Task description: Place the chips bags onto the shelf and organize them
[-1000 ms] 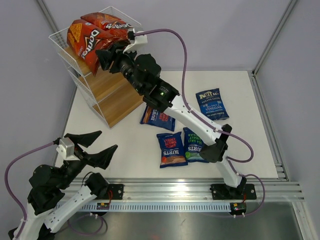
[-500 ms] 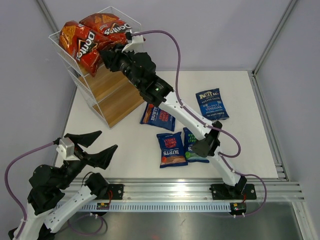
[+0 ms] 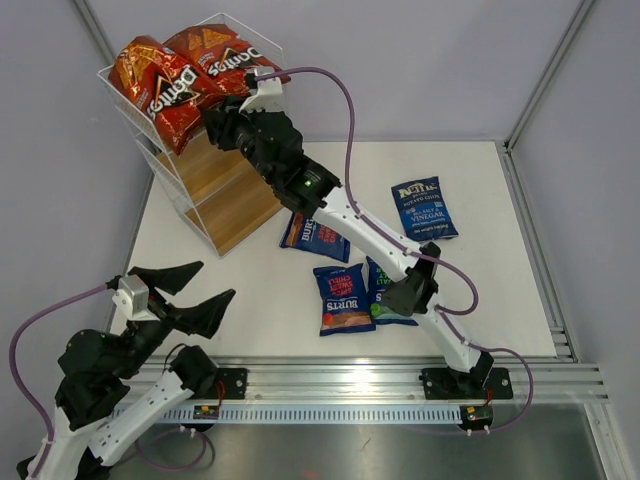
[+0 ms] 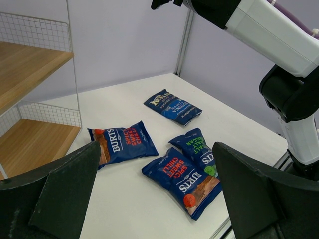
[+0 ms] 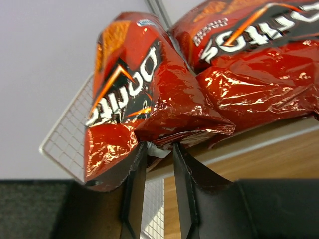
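Two red Doritos bags lie on the top tier of the white wire shelf point(image 3: 228, 200). The left bag point(image 3: 155, 88) point(image 5: 134, 89) tilts over the front edge, beside the other bag point(image 3: 218, 48) point(image 5: 254, 59). My right gripper point(image 3: 207, 112) point(image 5: 159, 147) reaches up from below, its fingertips narrowly apart at the left bag's crumpled lower seam. On the table lie a dark blue Kettle bag point(image 3: 425, 207) point(image 4: 172, 106) and three Burts bags point(image 3: 315, 235) point(image 3: 343, 298) point(image 3: 392, 290). My left gripper point(image 3: 205, 283) point(image 4: 155, 145) hangs open near the front left, holding nothing.
The shelf's lower wooden boards point(image 4: 30, 59) hold nothing that I can see. The right arm point(image 3: 360, 225) stretches diagonally above the table, over the Burts bags. A metal rail point(image 3: 400, 380) runs along the near edge, and grey walls close in the back and sides.
The right gripper has moved down a little by the left Doritos bag on the top tier, next to the other red bag. The left arm has not moved.
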Robot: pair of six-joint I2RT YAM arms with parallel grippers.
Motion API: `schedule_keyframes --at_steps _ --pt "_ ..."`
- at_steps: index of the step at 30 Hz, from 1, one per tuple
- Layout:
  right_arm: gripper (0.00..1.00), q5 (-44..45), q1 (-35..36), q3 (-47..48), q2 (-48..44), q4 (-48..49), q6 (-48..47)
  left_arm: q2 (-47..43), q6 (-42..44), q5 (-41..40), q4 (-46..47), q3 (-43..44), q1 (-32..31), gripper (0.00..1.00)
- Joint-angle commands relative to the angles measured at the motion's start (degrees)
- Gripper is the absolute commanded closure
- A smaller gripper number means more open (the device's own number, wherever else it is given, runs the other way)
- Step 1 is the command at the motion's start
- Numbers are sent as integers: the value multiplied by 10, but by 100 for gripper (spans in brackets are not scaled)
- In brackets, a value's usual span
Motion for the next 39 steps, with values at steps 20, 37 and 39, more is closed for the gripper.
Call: schedule_keyframes --at_steps 20,37,39 --pt "34 -32 5 -133 -219 -81 -66 -69 -27 -110 8 3 7 1" --pt "1 72 -166 -794 -728 -288 -5 244 -108 25 -20 47 285 1" --pt "1 93 -166 -874 -779 -278 -7 254 -96 32 -29 41 284 1"
